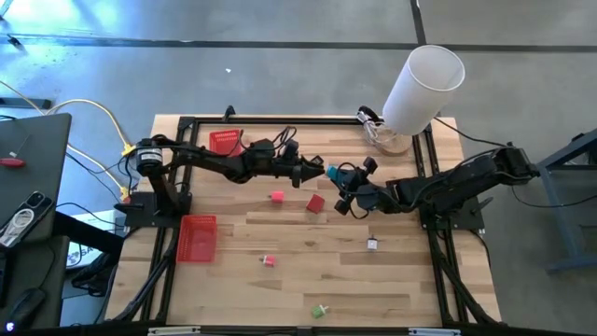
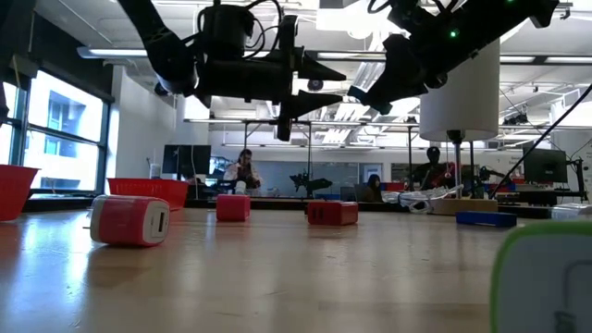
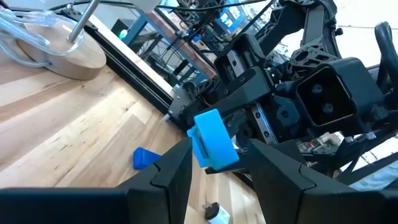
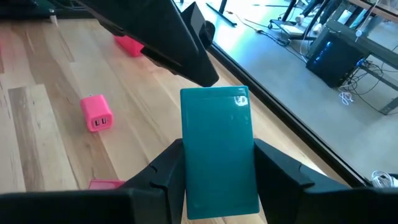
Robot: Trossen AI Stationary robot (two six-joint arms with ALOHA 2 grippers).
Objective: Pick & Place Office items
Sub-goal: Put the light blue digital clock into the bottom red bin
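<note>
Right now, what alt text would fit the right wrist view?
The right gripper holds a teal block upright above a wooden table. The left gripper's dark fingers point at it from beyond, and a pink charger lies below.

Overhead, tabletop-level, two close wrist views

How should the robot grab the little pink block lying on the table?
Pinch the pink block across its two long flat sides, coming straight down from above. It lies flat on the table with nothing close beside it, so both sides are free.
</note>
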